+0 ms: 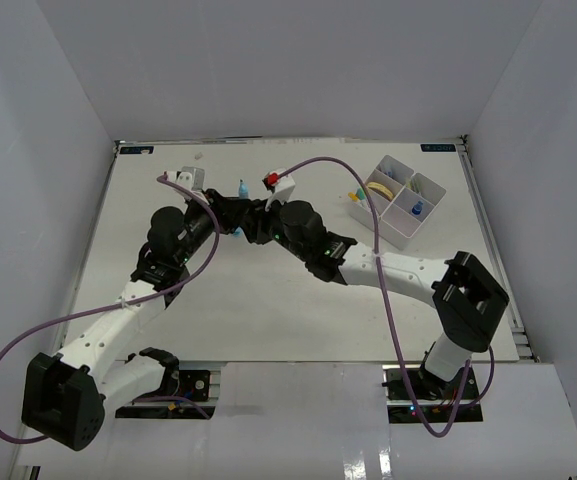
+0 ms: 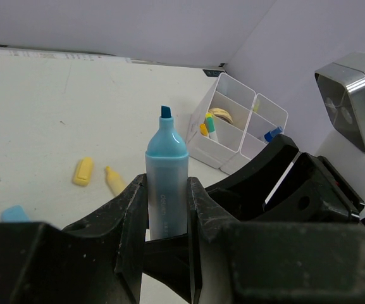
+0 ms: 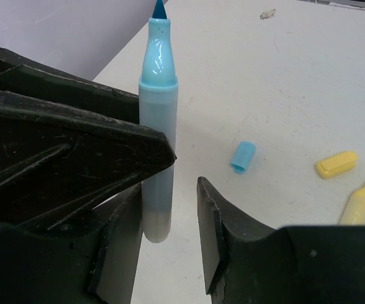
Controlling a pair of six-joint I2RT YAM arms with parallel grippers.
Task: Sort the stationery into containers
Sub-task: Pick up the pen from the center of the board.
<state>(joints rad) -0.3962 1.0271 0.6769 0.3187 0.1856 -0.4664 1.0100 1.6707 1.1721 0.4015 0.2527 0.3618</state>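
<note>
An uncapped blue highlighter (image 2: 166,152) stands upright, tip up, clamped between the fingers of my left gripper (image 2: 167,190), which is shut on its barrel. My right gripper (image 3: 169,190) is open around the highlighter's (image 3: 157,126) lower end; the barrel lies against one finger, with a gap to the other. In the top view both grippers meet at mid-table, the blue tip (image 1: 241,188) poking up between them. The white four-compartment tray (image 1: 393,232) stands at the back right, holding a tan ring (image 1: 388,186) and a blue-capped item (image 1: 418,209).
On the table lie a loose blue cap (image 3: 243,156), a yellow cap (image 3: 337,163) and an uncapped yellow marker (image 3: 358,204). Small yellow and green items (image 1: 356,196) rest in the tray's left compartment. White walls enclose the table on three sides.
</note>
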